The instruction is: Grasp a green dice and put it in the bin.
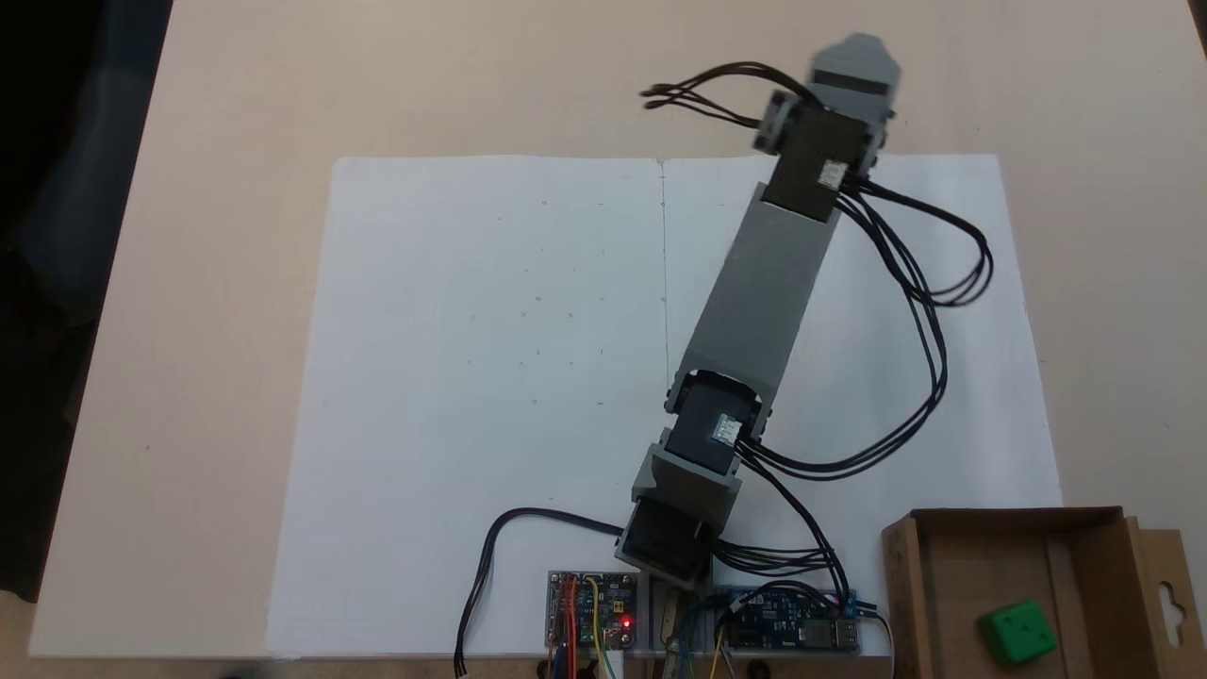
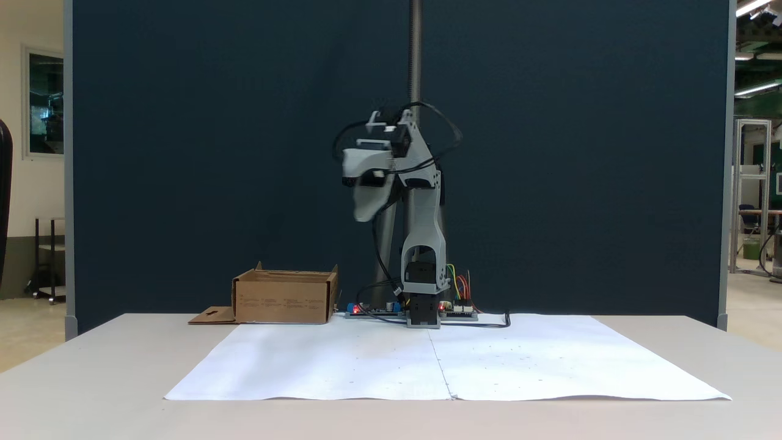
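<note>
Green dice already down in bin, lower right of top-down view. Pincer blurred, raised high off bench, apparently empty; opening impossible to tell. Risk judged slight: trailing cables snagging bin during swing.

Items I log from my remote station: beige table, seen in both fixed views. White paper sheet, centre frame, flat, with a middle crease. Two circuit boards, bottom centre, one showing a red light. Dark blue partition, upright behind the table, spanning the frame.
</note>
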